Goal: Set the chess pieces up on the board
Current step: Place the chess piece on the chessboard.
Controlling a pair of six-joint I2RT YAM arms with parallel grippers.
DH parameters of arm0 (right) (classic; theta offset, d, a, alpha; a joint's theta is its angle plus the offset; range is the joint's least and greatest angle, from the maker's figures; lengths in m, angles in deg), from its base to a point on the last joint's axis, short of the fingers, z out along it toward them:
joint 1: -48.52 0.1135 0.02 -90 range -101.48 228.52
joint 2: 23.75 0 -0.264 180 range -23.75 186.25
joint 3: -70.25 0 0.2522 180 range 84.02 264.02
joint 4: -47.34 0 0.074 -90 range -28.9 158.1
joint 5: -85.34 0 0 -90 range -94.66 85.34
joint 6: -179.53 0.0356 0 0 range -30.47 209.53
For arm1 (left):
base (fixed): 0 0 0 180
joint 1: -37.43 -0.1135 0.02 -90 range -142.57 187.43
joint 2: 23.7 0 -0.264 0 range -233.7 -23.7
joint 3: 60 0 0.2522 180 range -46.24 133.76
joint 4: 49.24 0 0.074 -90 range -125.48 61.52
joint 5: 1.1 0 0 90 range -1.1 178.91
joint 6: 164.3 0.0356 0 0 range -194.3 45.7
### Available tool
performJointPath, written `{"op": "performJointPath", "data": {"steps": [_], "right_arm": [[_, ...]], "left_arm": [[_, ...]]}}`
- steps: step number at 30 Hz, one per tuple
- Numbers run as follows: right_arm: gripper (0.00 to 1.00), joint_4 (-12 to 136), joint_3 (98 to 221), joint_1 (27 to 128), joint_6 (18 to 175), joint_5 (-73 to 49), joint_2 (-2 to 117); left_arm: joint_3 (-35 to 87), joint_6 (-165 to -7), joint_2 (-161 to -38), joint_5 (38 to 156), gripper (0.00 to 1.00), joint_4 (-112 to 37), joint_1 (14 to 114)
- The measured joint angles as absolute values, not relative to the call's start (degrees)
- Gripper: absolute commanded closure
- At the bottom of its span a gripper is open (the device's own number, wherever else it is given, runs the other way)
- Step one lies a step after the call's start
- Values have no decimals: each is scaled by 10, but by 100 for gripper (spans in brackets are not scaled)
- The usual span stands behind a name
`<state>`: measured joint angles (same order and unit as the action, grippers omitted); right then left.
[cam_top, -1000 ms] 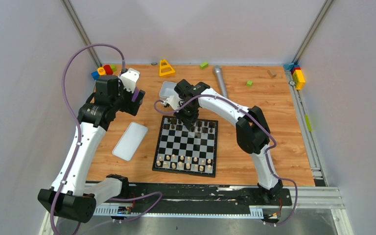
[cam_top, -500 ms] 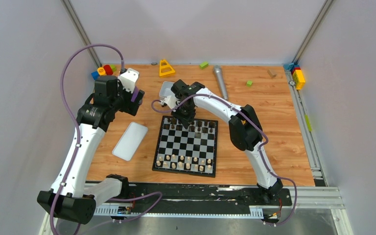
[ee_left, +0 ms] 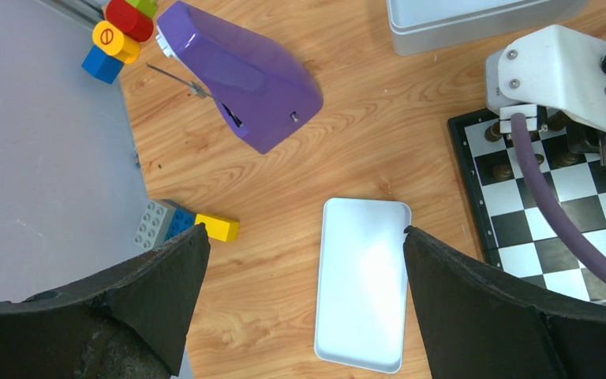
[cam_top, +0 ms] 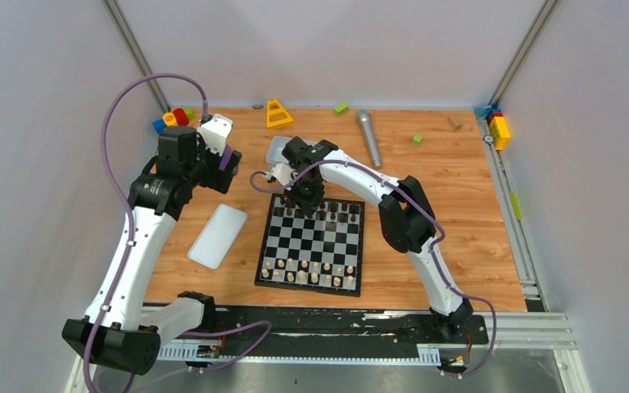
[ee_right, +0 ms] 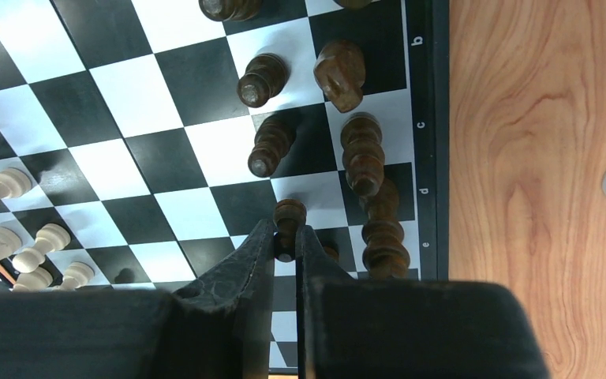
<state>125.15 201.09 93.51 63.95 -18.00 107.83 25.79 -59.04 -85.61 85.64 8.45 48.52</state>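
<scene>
Showing what overhead hides, right wrist view has right gripper (ee_right: 286,238) clamped on dark pawn (ee_right: 289,213); left gripper (ee_left: 304,230) apart.

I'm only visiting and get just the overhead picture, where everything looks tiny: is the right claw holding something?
Observer: Yes. The right wrist view shows the right gripper shut on a dark pawn.
Visitor: Where is that pawn?
Observer: In line with two standing pawns, beside the dark back row.
Visitor: And the left claw?
Observer: The left wrist view shows the left gripper open and empty, with the white lid in view between its fingers.
</scene>
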Motion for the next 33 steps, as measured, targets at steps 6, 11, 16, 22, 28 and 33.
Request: {"op": "performJointPath", "data": {"steps": [6,11,16,22,28,33], "right_arm": [[93,1251,2016,939,639,-172,1089],[92,1252,2018,940,639,-168,1091],[89,1252,2018,941,639,-164,1091],[76,1252,2018,941,638,-161,1091],[63,1252,2018,942,638,-157,1091],[58,1252,2018,943,640,-159,1089]], "left_arm": [[258,-590,-856,856,0,84,485],[257,-590,-856,856,0,84,485],[257,-590,-856,856,0,84,485],[257,-590,-855,856,0,84,485],[257,-590,-855,857,0,84,485],[257,-590,-855,857,0,84,485]]}}
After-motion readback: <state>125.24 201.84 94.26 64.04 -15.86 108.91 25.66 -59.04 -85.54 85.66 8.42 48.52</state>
